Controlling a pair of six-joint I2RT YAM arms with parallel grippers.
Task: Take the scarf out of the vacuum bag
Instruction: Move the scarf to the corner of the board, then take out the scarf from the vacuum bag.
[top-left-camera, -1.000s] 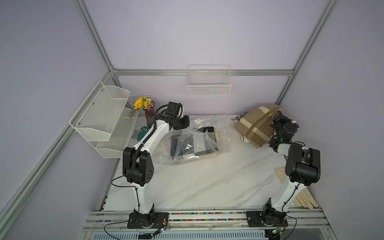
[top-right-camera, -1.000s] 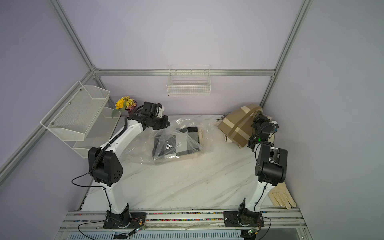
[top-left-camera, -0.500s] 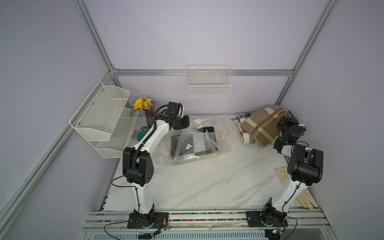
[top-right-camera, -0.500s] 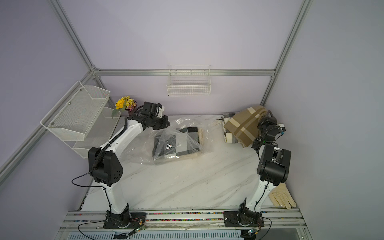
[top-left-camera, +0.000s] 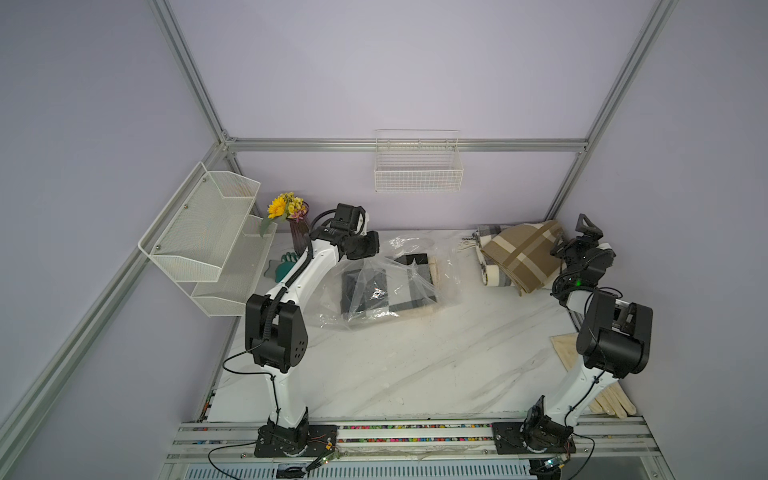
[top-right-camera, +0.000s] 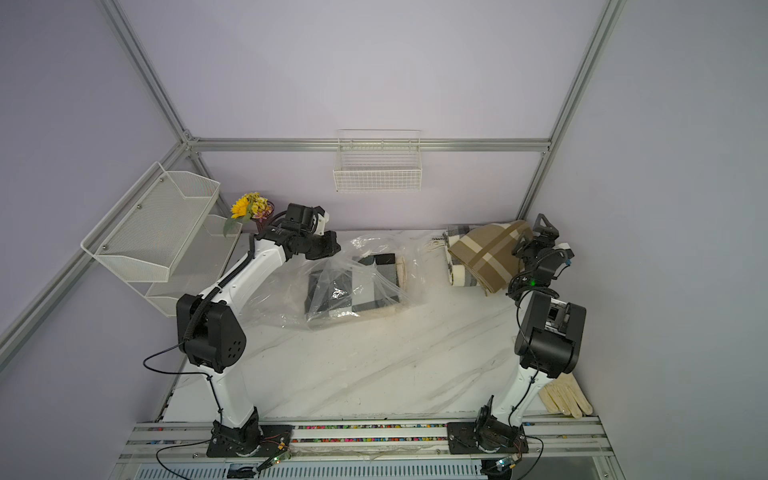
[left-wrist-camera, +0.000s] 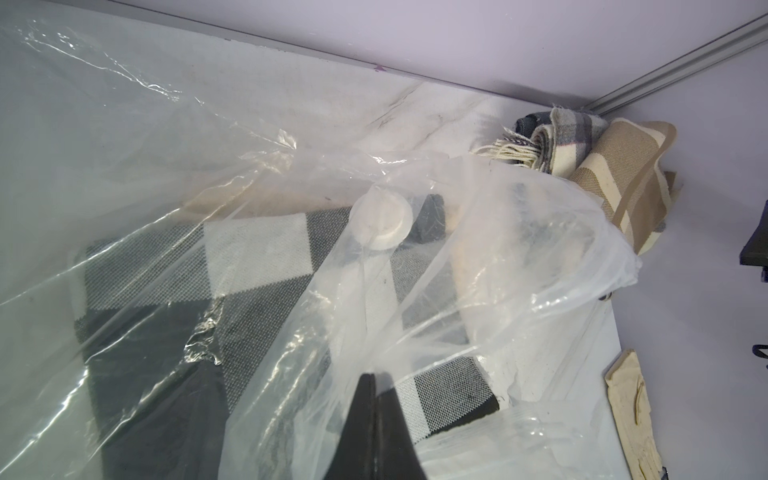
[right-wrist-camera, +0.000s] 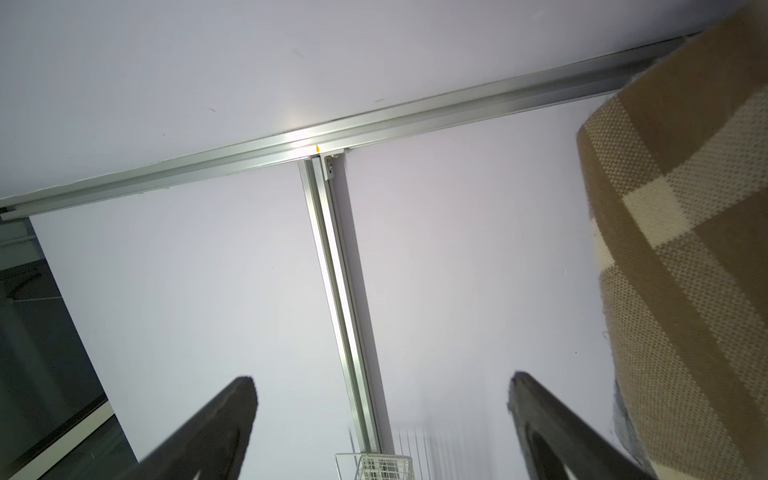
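Observation:
The clear, crinkly vacuum bag (top-left-camera: 419, 266) lies at the back middle of the table, white valve cap (left-wrist-camera: 381, 222) on its upper face. Inside it lies a folded black, grey and white checked scarf (top-left-camera: 374, 286) (left-wrist-camera: 257, 249). My left gripper (top-left-camera: 365, 249) (left-wrist-camera: 376, 384) is shut on a pinch of the bag's film and holds it raised above that scarf. A brown and cream plaid scarf (top-left-camera: 521, 257) (right-wrist-camera: 685, 232) rests outside the bag in the back right corner. My right gripper (top-left-camera: 579, 239) (right-wrist-camera: 382, 380) stands open just right of it, pointing up, holding nothing.
A grey plaid fringed scarf (top-left-camera: 482, 239) lies under the brown one. A white mesh shelf (top-left-camera: 208, 241) hangs on the left wall, a wire basket (top-left-camera: 417, 166) on the back wall. A flower vase (top-left-camera: 297, 232) and teal glove (top-left-camera: 282, 266) stand back left; cream gloves (top-left-camera: 611, 405) lie front right.
My right gripper has opened and let go of the brown scarf, which settled onto the grey plaid scarf in the back right corner. The gripper drew away to the right. The left arm has not moved.

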